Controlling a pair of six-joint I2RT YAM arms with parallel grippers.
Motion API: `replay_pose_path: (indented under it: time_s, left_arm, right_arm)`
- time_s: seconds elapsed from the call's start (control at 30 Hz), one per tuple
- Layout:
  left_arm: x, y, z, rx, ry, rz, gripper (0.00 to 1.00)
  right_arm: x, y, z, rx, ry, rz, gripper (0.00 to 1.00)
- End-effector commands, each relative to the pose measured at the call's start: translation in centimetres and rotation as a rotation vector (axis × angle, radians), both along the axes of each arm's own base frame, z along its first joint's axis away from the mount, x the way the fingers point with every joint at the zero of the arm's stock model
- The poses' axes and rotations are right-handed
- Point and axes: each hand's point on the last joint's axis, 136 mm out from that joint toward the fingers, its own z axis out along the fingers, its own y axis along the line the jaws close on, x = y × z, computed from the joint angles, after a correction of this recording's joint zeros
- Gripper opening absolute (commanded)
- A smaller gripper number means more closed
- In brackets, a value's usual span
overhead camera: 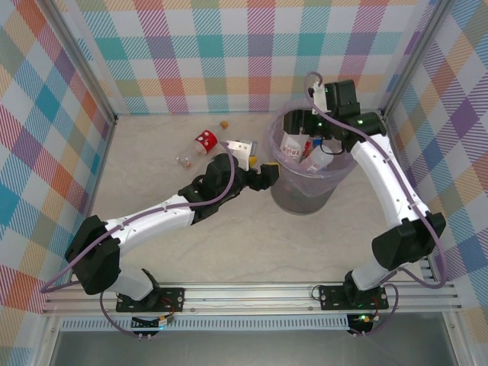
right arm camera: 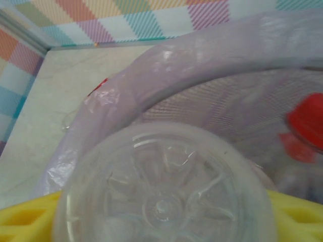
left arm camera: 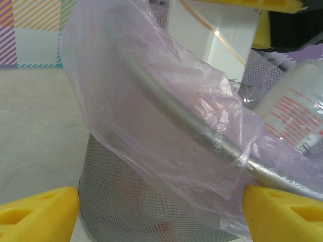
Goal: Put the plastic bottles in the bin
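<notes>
Plastic bottle [right arm camera: 164,186], clear, ribbed round base, sits between yellow fingers [right arm camera: 22,219] of right gripper [right arm camera: 161,224], over mesh bin [overhead camera: 301,200] with crinkled lavender liner [left arm camera: 166,126]; clamped or loose, can't tell. Left gripper [left arm camera: 160,214] spread wide, empty, beside bin wall.

Plaid pastel walls [overhead camera: 229,53]; beige tabletop [overhead camera: 252,244] (marbled).

The right arm [overhead camera: 374,164] over the bin [overhead camera: 301,200] blocks its mouth. The left arm [overhead camera: 164,217] crowds the bin's side; the worktop [overhead camera: 252,244] on the bin's near side lies free.
</notes>
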Motion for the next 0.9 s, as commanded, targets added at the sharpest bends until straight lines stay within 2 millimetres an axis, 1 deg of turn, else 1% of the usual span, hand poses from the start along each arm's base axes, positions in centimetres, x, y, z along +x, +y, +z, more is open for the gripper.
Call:
replay_pose_path:
  time_s: [0.0, 0.1, 0.17, 0.23, 0.33, 0.47, 0.53, 0.6, 0.63, 0.77, 0.83, 0.87]
  left_arm:
    - [0.2, 0.1, 1.6, -0.02, -0.044, 0.014, 0.83]
    - [0.2, 0.3, 1.3, -0.006, -0.038, 0.02, 0.83]
    - [0.2, 0.4, 1.2, -0.003, -0.035, 0.025, 0.83]
    - [0.1, 0.6, 1.3, -0.002, -0.036, 0.03, 0.83]
    - [0.0, 0.8, 1.3, 0.003, -0.036, 0.033, 0.83]
    - [0.1, 0.7, 1.2, 0.004, -0.034, 0.033, 0.83]
    - [0.1, 0.6, 1.1, 0.01, -0.026, 0.031, 0.83]
    - [0.1, 0.6, 1.0, 0.011, -0.021, 0.033, 0.83]
    - [0.2, 0.8, 1.1, 0.005, -0.022, 0.037, 0.83]
    - [-0.1, 1.0, 1.1, 0.006, -0.017, 0.042, 0.83]
    - [-0.1, 1.2, 1.2, 0.007, -0.019, 0.042, 0.83]
    - [-0.2, 1.2, 1.3, 0.006, -0.019, 0.043, 0.83]
  right_arm:
    - [-2.1, -2.4, 5.3, -0.052, -0.128, -0.045, 0.9]
    - [-3.0, -3.3, 7.2, -0.075, -0.176, -0.061, 0.94]
    - [-3.4, -3.4, 8.3, -0.072, -0.205, -0.059, 0.95]
    - [-3.5, -3.3, 9.0, -0.063, -0.221, -0.055, 0.95]
    - [-3.0, -3.3, 9.2, -0.056, -0.233, -0.066, 0.95]
    - [-1.4, -2.9, 9.0, -0.049, -0.239, -0.073, 0.87]
    - [-0.7, -2.6, 8.7, -0.045, -0.234, -0.073, 0.82]
    - [0.0, -2.3, 7.9, -0.038, -0.218, -0.077, 0.79]
    - [0.4, -2.2, 7.3, -0.034, -0.206, -0.082, 0.78]
    - [1.7, -1.5, 4.8, -0.006, -0.165, -0.092, 0.64]
    - [2.0, -1.4, 3.4, 0.001, -0.138, -0.098, 0.55]
    - [1.9, -1.2, 2.5, 0.007, -0.112, -0.1, 0.52]
